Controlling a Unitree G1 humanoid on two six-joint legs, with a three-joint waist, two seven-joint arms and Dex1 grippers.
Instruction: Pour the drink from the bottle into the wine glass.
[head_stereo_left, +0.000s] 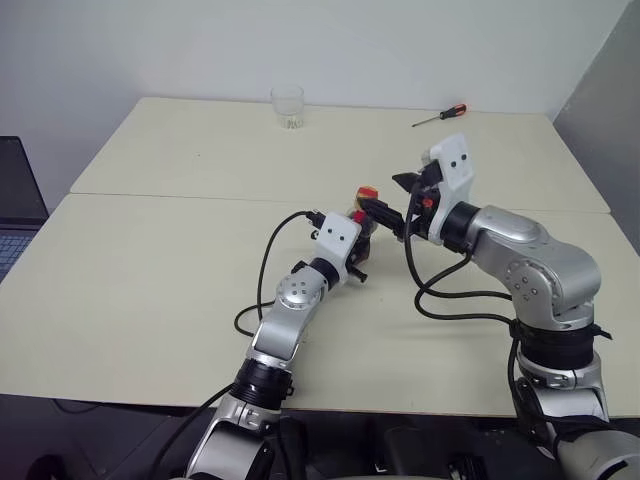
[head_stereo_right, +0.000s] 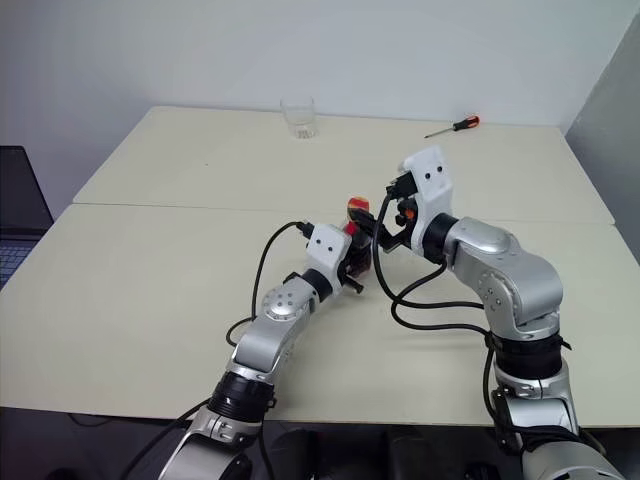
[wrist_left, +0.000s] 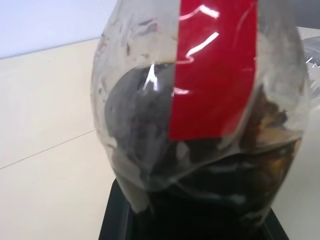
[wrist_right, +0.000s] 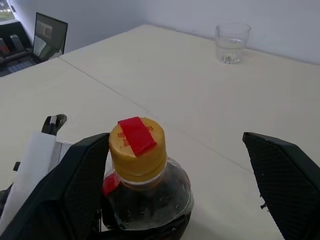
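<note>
My left gripper (head_stereo_left: 362, 232) is shut on the bottle (head_stereo_left: 364, 203), a small clear plastic one with a red band, and holds it upright just above the middle of the table. Its yellow cap (wrist_right: 137, 146) carries a red strip. The dark drink (wrist_left: 210, 200) fills the lower part of the bottle. My right gripper (wrist_right: 175, 145) is open, level with the cap. One finger (wrist_right: 82, 185) lies close beside the bottle's neck; the other finger (wrist_right: 285, 180) stands well clear. The wine glass is at the table's far edge.
The short clear wine glass stands at the table's far edge, and a red-handled screwdriver (head_stereo_left: 440, 115) lies at the far right. Two cream tables (head_stereo_left: 150, 300) meet in a seam. A laptop (head_stereo_left: 15, 200) sits off the left side. A grey panel bounds the right.
</note>
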